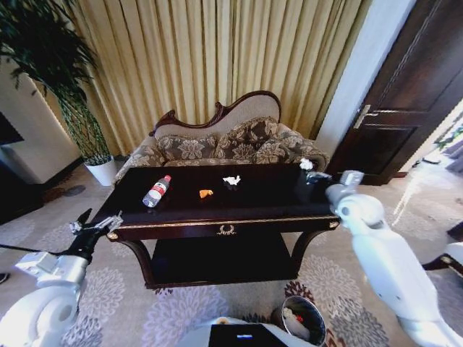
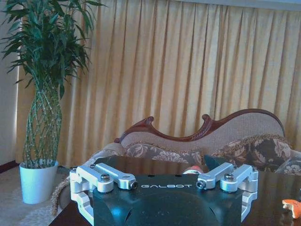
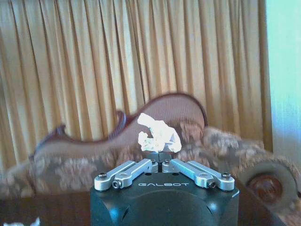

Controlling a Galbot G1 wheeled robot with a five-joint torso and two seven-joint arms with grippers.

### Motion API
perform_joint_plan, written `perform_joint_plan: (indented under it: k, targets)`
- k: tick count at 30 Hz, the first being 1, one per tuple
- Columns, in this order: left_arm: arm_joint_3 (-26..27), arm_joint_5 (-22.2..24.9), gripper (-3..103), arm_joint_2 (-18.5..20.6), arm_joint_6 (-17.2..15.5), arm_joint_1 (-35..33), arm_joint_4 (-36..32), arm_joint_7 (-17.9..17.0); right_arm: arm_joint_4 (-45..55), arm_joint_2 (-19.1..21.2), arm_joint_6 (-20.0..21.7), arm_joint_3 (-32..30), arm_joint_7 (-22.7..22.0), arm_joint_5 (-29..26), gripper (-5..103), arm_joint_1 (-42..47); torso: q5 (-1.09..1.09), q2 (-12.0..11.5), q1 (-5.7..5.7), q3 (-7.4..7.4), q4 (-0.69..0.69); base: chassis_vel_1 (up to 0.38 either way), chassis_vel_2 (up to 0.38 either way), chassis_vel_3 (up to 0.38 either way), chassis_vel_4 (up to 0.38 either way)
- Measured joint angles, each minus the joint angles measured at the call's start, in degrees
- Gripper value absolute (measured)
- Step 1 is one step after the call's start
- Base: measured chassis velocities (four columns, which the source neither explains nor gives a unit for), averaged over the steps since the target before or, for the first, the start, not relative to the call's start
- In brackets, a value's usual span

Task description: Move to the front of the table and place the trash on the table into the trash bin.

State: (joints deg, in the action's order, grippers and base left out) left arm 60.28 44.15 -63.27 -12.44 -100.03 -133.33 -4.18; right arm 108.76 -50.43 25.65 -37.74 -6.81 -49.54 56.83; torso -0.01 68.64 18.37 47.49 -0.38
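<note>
The dark glossy table [image 1: 275, 206] stands in front of me. A clear bottle with a red cap [image 1: 156, 191] lies on its left part, an orange scrap [image 1: 206, 193] near the middle and a white scrap [image 1: 231, 180] just behind it. My right gripper [image 1: 311, 173] hovers over the table's right end, shut on a crumpled white scrap [image 3: 159, 134]. By the table's front left corner my left gripper [image 1: 98, 223] is held open with nothing in it; its wrist view shows the bottle's cap [image 2: 192, 170] and the orange scrap [image 2: 292, 207] beyond it. The trash bin [image 1: 304, 320] stands on the carpet below the right arm.
A patterned sofa [image 1: 231, 144] sits right behind the table, with curtains behind it. A potted plant [image 1: 87, 137] stands at the back left and a dark door [image 1: 412, 94] at the back right. Patterned carpet lies in front of the table around the bin.
</note>
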Motion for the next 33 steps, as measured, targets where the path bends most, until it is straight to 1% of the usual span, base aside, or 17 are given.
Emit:
perform_joint_plan:
  k: [1,2,3,4,11,20,33]
  targets:
    - [-0.05,0.01,100,0.10,0.01,0.03,0.01,0.04,0.83,-0.13,-1.02,-0.62,0.00,-0.48,0,0.77,0.01,0.00,0.00,0.00,-0.01,0.000,0.000,0.000,0.000]
    - [-0.05,0.01,100,0.10,0.01,0.03,0.01,0.04,0.83,-0.13,-1.02,-0.62,0.00,-0.48,0,0.77,0.01,0.00,0.00,0.00,-0.01,0.000,0.000,0.000,0.000]
    - [-0.10,0.04,100,0.19,0.08,0.04,0.06,0.19,1.98,-0.42,-2.13,-1.26,0.00,-0.87,0,1.92,0.00,0.00,0.00,0.00,0.01,0.000,0.000,0.000,0.000]
    - [-0.10,0.07,100,0.25,0.16,0.02,0.11,0.27,2.64,-0.59,-2.29,-1.54,0.00,-0.92,0,2.62,0.01,0.00,0.00,0.00,0.02,0.000,0.000,0.000,0.000]
    - [0.23,1.27,100,0.87,0.52,0.02,0.42,0.70,5.82,-1.46,-2.29,-2.88,0.00,-0.01,0,6.64,0.00,0.00,0.00,0.00,0.01,0.000,0.000,0.000,0.000]
    - [0.48,1.53,100,1.53,0.82,0.13,0.86,0.78,7.25,-2.18,-1.96,-3.05,0.00,1.27,0,8.15,0.00,-0.02,0.02,0.01,0.01,0.023,-0.014,-0.011,0.021]
    - [0.67,1.56,100,1.59,0.97,0.07,1.17,0.91,7.31,-3.34,-1.82,-2.74,0.00,2.54,0,9.02,0.00,0.01,-0.01,-0.01,0.01,0.167,-0.174,-0.171,0.173]
